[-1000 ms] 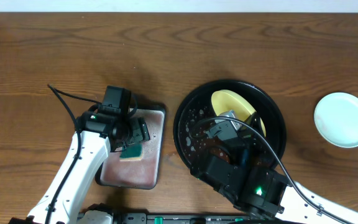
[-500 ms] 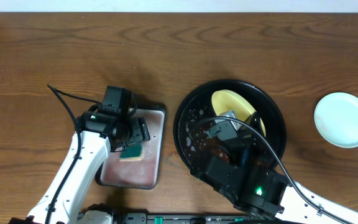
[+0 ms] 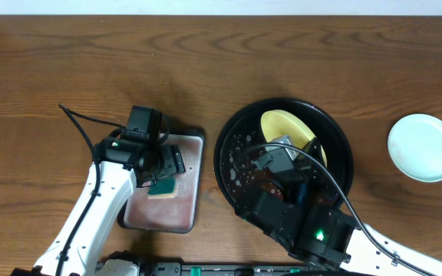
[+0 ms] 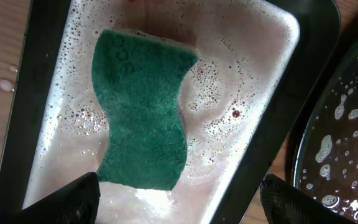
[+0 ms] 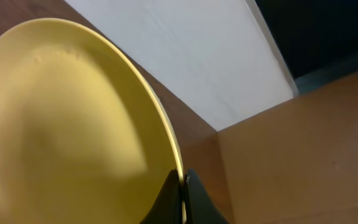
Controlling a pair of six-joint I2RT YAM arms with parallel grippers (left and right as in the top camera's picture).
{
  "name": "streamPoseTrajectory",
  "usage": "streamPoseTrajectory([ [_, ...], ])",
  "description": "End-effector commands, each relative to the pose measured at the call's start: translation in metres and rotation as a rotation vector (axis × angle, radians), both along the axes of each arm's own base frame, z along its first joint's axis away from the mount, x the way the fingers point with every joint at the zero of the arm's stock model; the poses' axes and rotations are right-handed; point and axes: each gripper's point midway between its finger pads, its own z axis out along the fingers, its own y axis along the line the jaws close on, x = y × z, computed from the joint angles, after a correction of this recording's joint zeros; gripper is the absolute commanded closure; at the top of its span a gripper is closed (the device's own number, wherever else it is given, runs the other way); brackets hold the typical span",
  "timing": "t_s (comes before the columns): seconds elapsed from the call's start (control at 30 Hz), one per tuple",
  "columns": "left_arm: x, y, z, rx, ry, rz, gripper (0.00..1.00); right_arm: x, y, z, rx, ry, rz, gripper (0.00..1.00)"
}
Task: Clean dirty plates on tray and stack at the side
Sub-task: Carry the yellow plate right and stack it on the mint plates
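The yellow plate (image 3: 290, 132) is held tilted above the black tray (image 3: 236, 130); it fills the left half of the right wrist view (image 5: 67, 124). My right gripper (image 5: 182, 186) is shut on its rim, and its place in the overhead view is hidden by the arm (image 3: 282, 165). A pale blue-green plate (image 3: 423, 147) lies on the bare wood tabletop at the right. My left gripper (image 4: 179, 199) is open above the green sponge (image 4: 143, 112), which lies in soapy water in the metal pan (image 4: 272, 124). A third plate is not visible.
The tray floor carries soap bubbles and dark smears (image 3: 240, 165). The pan (image 3: 194, 153) stands just left of the tray, whose rim shows at the right edge of the left wrist view (image 4: 347, 124). Bare brown tabletop (image 3: 229, 61) stretches across the back.
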Motion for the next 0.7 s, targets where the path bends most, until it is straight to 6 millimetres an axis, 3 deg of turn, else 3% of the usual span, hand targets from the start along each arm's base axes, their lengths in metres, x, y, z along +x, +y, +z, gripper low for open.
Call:
streamPoseTrajectory([
  [0.0, 0.007, -0.001, 0.008, -0.005, -0.024, -0.002, 0.17, 0.01, -0.012, -0.015, 0.227, 0.036, -0.079, 0.99],
  [0.1, 0.007, -0.001, 0.008, -0.005, -0.024, -0.002, 0.17, 0.024, -0.025, -0.054, 0.434, 0.236, -0.151, 0.99],
  [0.2, 0.007, -0.001, 0.008, -0.005, -0.024, -0.002, 0.17, 0.033, -0.043, -0.079, 0.643, 0.405, -0.217, 0.99],
  [0.3, 0.007, -0.001, 0.008, -0.005, -0.024, -0.002, 0.17, 0.04, -0.058, -0.084, 0.865, 0.485, -0.256, 0.99],
  [0.4, 0.007, -0.001, 0.008, -0.005, -0.024, -0.002, 0.17, 0.052, -0.086, -0.081, 1.091, 0.492, -0.289, 0.99],
  [0.53, 0.007, -0.001, 0.008, -0.005, -0.024, -0.002, 0.17, 0.061, -0.156, -0.081, 1.29, 0.394, -0.448, 0.99],
  [0.67, 0.007, -0.001, 0.008, -0.005, -0.024, -0.002, 0.17, 0.049, -0.239, -0.099, 1.36, 0.268, -0.705, 0.99],
])
